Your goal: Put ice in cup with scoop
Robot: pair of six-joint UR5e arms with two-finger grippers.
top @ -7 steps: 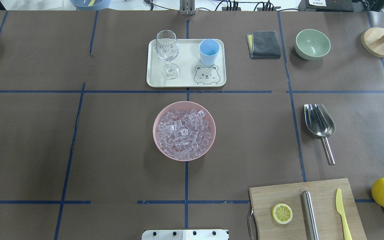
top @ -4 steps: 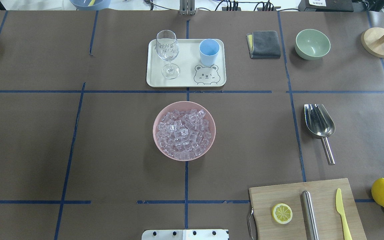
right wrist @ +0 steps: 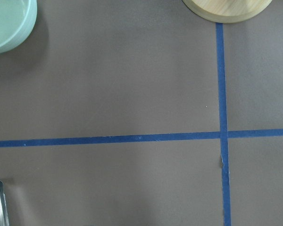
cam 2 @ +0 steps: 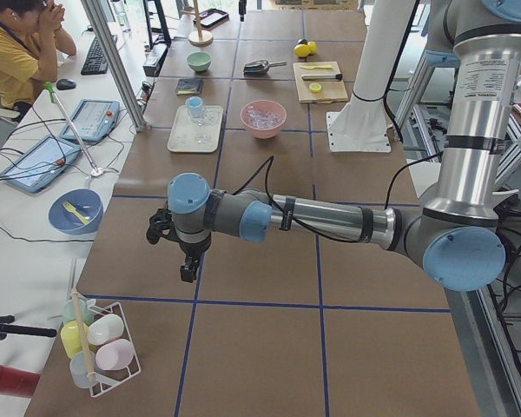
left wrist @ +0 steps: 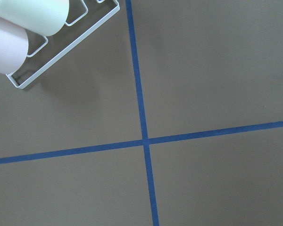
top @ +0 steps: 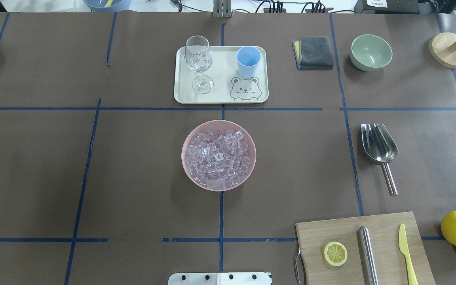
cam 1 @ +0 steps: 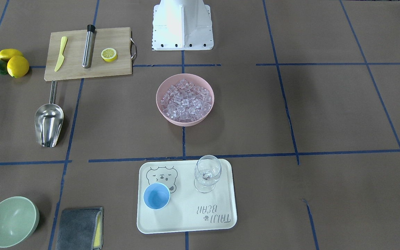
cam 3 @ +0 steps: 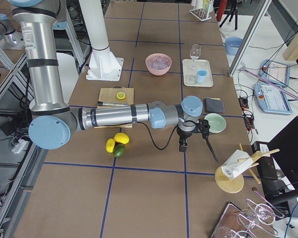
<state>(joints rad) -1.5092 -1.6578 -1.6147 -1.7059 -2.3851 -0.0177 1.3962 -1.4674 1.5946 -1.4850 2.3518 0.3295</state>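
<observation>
**Scoop lies free, both arms out wide**

Your scoop (top: 379, 148) lies flat on the desk (top: 133, 178) at the robot's right, its handle pointing toward the cutting board (top: 331, 229), with nothing gripping it. The ice (top: 218, 158) sits heaped in the pink bowl (top: 219, 122) at centre. The light-blue cup (top: 248, 61) stands upright on the bear tray (top: 220, 97), beside the wine glass (top: 199, 59). The left claw (cam 2: 187, 265) hangs over bare desk, and the right claw (cam 3: 184, 144) hangs near the green bowl (cam 3: 215, 122). You cannot tell from these side views whether either is open or closed.
</observation>
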